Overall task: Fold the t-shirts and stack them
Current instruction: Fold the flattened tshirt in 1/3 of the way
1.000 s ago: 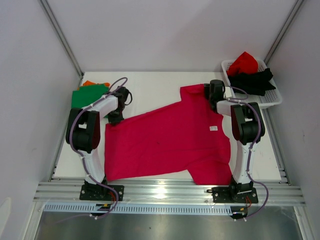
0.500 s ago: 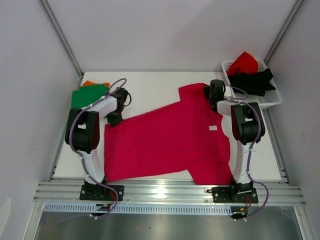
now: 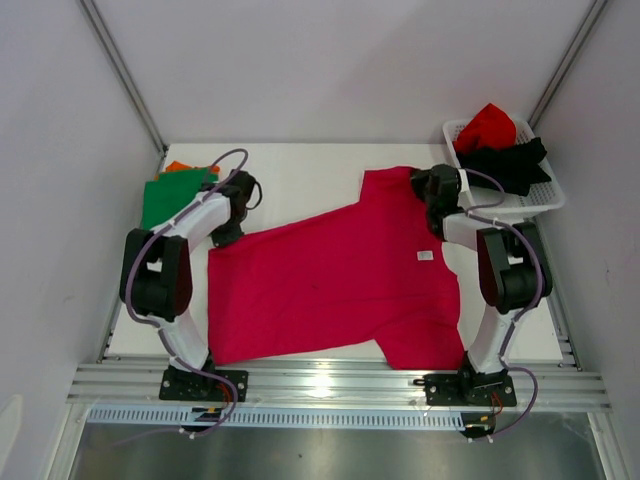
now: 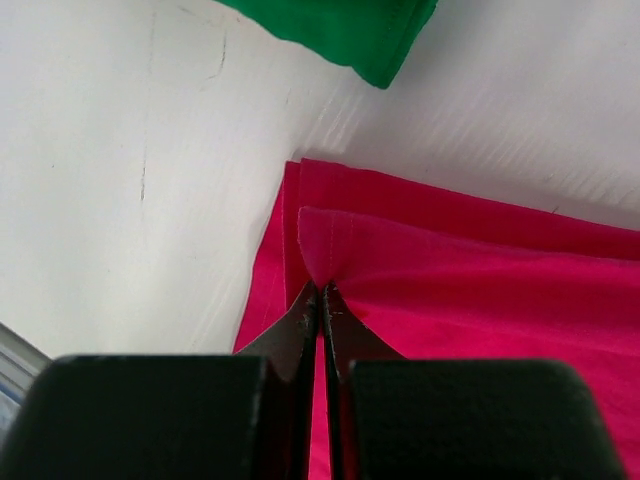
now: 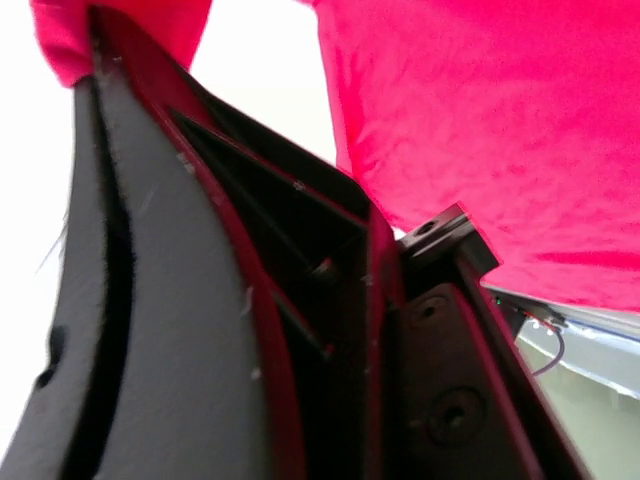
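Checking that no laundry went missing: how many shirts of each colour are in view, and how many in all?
magenta-pink shirt: 1
green shirt: 1
orange shirt: 1
red shirt: 1
black shirt: 1
Total: 5

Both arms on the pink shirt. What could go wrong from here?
1. The jaws of the left gripper pinch only a sliver at the corner of the pink shirt; it could slip out when lifted.
2. The green shirt lies close by; a sweep may ruffle it.
3. The right gripper works beside the basket and might knock it.
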Tool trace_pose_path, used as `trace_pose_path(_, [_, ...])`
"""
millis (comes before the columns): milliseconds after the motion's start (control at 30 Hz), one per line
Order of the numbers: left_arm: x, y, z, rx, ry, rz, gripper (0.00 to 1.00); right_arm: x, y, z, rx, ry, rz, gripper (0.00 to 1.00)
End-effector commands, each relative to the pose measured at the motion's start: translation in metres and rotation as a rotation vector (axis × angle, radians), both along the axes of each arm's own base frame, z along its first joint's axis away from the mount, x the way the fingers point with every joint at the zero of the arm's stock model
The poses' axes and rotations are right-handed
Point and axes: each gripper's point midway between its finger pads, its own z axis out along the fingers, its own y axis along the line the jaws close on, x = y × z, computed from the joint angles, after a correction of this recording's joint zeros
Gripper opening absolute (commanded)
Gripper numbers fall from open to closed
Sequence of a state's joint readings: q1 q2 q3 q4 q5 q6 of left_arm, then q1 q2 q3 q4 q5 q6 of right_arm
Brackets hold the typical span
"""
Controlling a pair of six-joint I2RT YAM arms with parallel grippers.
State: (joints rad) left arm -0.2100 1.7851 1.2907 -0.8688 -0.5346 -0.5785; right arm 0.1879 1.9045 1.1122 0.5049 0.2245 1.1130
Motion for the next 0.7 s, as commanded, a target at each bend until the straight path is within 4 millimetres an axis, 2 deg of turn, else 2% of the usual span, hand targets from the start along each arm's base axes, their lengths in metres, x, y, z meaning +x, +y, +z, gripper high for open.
trace_pose_path(0, [-0.007,-0.002,0.024,0.039,-0.07,0.05,0.03,-0.015,0.01,0.044,-0.065,-0.134,0.077,0.0])
trace_pose_path(67, [-0.011,-0.008,0.026,0.043,-0.081,0.05,0.03,-0.024,0.016,0.059,-0.101,-0.183,0.111,0.0])
trace_pose_path(133, [-0.016,-0.014,0.025,0.049,-0.072,0.041,0.03,-0.035,0.024,0.058,-0.123,-0.197,0.157,0.0])
trace_pose_path(200, [-0.019,-0.017,0.026,0.055,-0.075,0.043,0.03,-0.045,0.03,0.069,-0.161,-0.234,0.197,0.0])
trace_pose_path(267, [-0.023,-0.023,0.027,0.066,-0.069,0.026,0.03,-0.055,0.034,0.067,-0.186,-0.243,0.222,0.0])
trace_pose_path(300, [-0.025,-0.023,0.028,0.076,-0.072,0.029,0.03,-0.061,0.036,0.075,-0.214,-0.269,0.241,0.0])
trace_pose_path(367, [-0.028,-0.028,0.03,0.088,-0.071,0.017,0.03,-0.07,0.039,0.072,-0.235,-0.27,0.262,0.0])
trace_pose_path(433, [-0.03,-0.03,0.032,0.094,-0.074,0.008,0.04,-0.079,0.041,0.079,-0.258,-0.29,0.28,0.0])
trace_pose_path(500, [-0.032,-0.035,0.035,0.09,-0.077,-0.004,0.04,-0.088,0.04,0.073,-0.266,-0.28,0.29,0.0])
trace_pose_path(533, [-0.033,-0.037,0.037,0.09,-0.078,-0.012,0.04,-0.094,0.04,0.08,-0.271,-0.296,0.296,0.0])
trace_pose_path(600, [-0.034,-0.04,0.04,0.08,-0.084,-0.016,0.04,-0.104,0.04,0.073,-0.278,-0.282,0.304,0.0])
trace_pose_path(667, [-0.034,-0.041,0.042,0.08,-0.089,-0.015,0.04,-0.113,0.036,0.077,-0.292,-0.286,0.29,0.0])
